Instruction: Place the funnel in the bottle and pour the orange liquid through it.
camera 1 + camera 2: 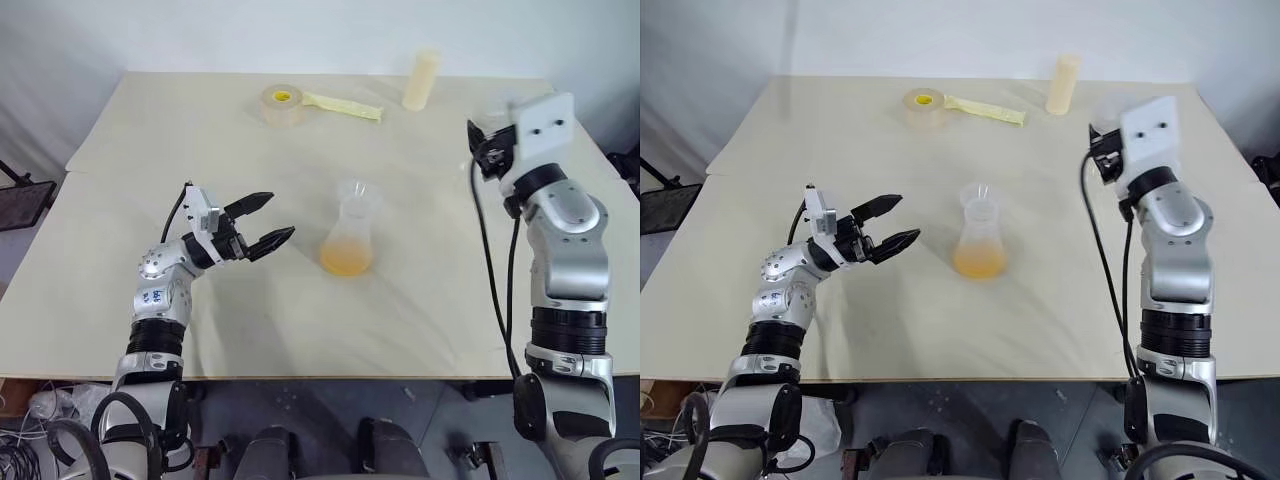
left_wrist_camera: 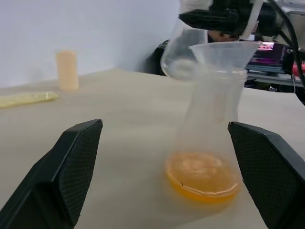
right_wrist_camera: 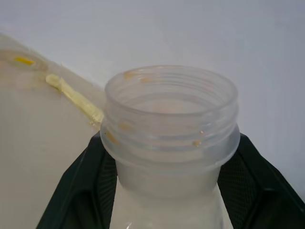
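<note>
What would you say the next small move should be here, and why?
Probably set the clear cup down on the table and release it. The right gripper holds the cup upright with only orange traces at its rim, while the orange liquid sits in the bottle under the funnel, so pouring looks done.

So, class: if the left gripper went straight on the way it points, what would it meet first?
Probably the bottle: it stands ahead of the open left gripper, though off toward one finger, so depth is uncertain.
</note>
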Robot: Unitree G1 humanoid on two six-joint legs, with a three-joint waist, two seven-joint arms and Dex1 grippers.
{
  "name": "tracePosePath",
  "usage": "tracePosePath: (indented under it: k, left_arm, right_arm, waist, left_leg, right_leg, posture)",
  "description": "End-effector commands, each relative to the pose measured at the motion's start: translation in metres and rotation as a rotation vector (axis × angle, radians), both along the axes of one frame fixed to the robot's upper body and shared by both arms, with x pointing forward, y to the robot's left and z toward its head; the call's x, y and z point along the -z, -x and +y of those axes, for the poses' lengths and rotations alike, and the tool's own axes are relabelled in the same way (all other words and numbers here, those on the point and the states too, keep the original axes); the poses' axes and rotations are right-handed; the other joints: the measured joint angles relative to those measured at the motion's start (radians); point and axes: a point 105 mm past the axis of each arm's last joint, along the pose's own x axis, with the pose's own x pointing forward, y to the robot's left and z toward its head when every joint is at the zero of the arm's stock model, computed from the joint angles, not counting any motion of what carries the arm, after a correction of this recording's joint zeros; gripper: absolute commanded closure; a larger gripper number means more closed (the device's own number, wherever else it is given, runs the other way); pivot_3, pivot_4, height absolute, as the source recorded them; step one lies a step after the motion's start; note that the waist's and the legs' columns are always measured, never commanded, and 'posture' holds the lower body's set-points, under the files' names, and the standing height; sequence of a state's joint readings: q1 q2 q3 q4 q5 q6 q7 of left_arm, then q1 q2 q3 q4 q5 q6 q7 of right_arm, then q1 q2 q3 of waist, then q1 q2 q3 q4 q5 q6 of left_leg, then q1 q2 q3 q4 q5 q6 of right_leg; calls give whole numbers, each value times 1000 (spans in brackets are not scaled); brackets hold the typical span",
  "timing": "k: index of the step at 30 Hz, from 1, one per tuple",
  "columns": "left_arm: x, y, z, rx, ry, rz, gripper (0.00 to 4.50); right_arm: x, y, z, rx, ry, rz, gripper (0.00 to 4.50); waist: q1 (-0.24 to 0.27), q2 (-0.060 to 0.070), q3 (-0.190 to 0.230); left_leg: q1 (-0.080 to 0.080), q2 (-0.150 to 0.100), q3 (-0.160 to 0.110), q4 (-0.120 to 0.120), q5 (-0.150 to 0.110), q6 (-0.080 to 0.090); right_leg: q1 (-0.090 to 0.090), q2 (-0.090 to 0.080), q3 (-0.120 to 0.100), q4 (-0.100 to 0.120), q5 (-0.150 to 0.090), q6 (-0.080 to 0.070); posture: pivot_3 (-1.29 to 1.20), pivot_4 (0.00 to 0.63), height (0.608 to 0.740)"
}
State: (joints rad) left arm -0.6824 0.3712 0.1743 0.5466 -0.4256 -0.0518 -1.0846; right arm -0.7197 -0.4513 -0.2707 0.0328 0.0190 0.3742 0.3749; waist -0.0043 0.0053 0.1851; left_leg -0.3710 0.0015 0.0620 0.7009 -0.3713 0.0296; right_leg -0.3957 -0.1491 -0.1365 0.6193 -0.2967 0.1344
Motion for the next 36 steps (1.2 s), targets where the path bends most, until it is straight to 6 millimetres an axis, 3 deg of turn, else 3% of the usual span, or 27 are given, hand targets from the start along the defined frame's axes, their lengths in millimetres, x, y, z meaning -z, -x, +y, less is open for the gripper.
tracePosePath:
  k: [1, 8, 14, 18, 24, 30, 34, 36]
  left_arm:
    - [-18, -2, -1, -16, -1, -12, 0]
    - [-6, -13, 10, -136, -85, 127, 0]
    - [-6, -19, 18, -207, -76, 202, 0]
    - [-6, -20, 20, -231, -82, 227, 0]
    - [-7, -8, 12, -124, -83, 199, 0]
    - [-13, 4, 12, -40, -64, 130, 0]
    - [-7, 13, 21, -11, -115, 125, 0]
    - [1, 21, 27, 12, -169, 132, 0]
  right_arm:
    - [8, 4, -15, -13, -138, 44, 2040]
    - [31, 7, -38, 24, -297, 91, 2040]
    - [33, 13, -32, -8, -251, 76, 31]
    - [22, 17, -31, -21, -248, 20, 31]
    - [-5, 18, -35, -39, -208, -71, 31]
    - [-44, 32, -19, -194, -138, -161, 31]
    - [-33, 55, 8, -420, -43, -57, 31]
    - [-16, 72, 18, -536, -3, 43, 31]
  waist:
    - [-1, 0, 0]
    - [-4, 0, 0]
    - [-1, 0, 0]
    - [-5, 0, 0]
    - [-1, 0, 0]
    - [-2, 0, 0]
    - [0, 0, 0]
    - [3, 0, 0]
  left_leg:
    - [0, 0, 0, 0, 0, 0]
    - [1, 0, 1, -1, 0, 0]
    - [1, -1, 1, -1, 0, 0]
    - [1, 0, 1, -1, 0, 0]
    - [1, -1, 1, -1, 0, 0]
    - [1, 0, 1, -1, 0, 0]
    - [1, 0, 2, -1, 0, 0]
    - [1, 0, 2, -1, 0, 0]
  right_leg:
    - [0, 0, 0, 0, 0, 0]
    - [-1, 0, 1, 0, 0, 0]
    - [-1, 0, 1, 0, 0, 0]
    - [-1, 0, 1, 0, 0, 0]
    - [-1, 0, 2, 0, 0, 0]
    - [-1, 0, 1, -1, 0, 0]
    - [-1, 0, 1, -1, 0, 0]
    - [-1, 0, 1, 0, 0, 0]
  posture:
    - [0, 150, 740]
    - [0, 150, 740]
    - [0, 150, 740]
    - [0, 150, 740]
    - [0, 150, 740]
    - [0, 150, 740]
    - [0, 150, 740]
    - [0, 150, 740]
